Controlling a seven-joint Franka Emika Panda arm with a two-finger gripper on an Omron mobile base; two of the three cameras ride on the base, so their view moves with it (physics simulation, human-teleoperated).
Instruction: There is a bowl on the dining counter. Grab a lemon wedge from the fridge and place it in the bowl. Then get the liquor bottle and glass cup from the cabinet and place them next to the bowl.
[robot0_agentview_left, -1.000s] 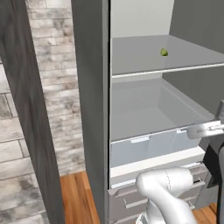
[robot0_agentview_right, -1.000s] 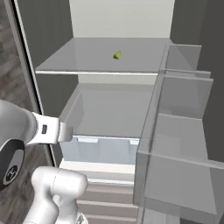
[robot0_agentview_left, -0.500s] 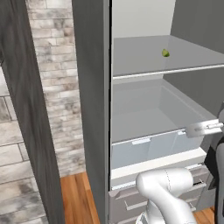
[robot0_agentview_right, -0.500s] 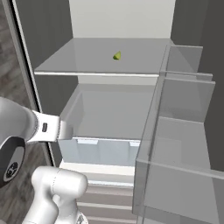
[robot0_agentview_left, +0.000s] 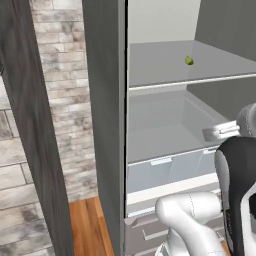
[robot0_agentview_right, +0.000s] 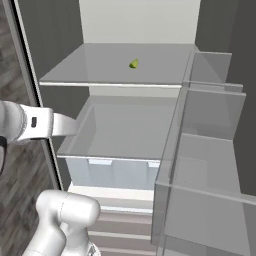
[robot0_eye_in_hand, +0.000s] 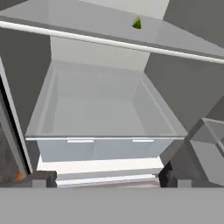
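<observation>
- Left base view: lemon wedge (robot0_agentview_left: 189, 60) sat on the upper glass shelf (robot0_agentview_left: 155, 70) of the open fridge, toward the back right, nothing near it. Arm rose at lower right; its forearm end showed at the right edge, below shelf level and in front of the clear drawer (robot0_agentview_left: 165, 145). The jaws could not be made out here. The fridge's side wall (robot0_agentview_left: 102, 125) stood left of the opening, with brick wall (robot0_agentview_left: 65, 100) beyond. Room above the shelf looked open.
- Right base view: wedge (robot0_agentview_right: 133, 63) lay mid-shelf toward the back, well apart from the shelf's front edge (robot0_agentview_right: 110, 85). Arm link came in from the left at drawer height, lower than the shelf. Door bins (robot0_agentview_right: 210, 150) of clear plastic stood at right, close to the path into the shelf.
- Hand view: gripper (robot0_eye_in_hand: 105, 178) gaped fully wide, both dark fingertips (robot0_eye_in_hand: 43, 178) far apart at the bottom, nothing between them. Wedge (robot0_eye_in_hand: 137, 23) was high in view, above the shelf edge, well apart from the jaws and a little right of their midline. Drawer sat straight ahead, its front lip just above the tips.
- Versus earlier frames: wedge had not moved on the shelf; arm's forearm shifted clearly; jaws stayed wide; cameras held about the same.
</observation>
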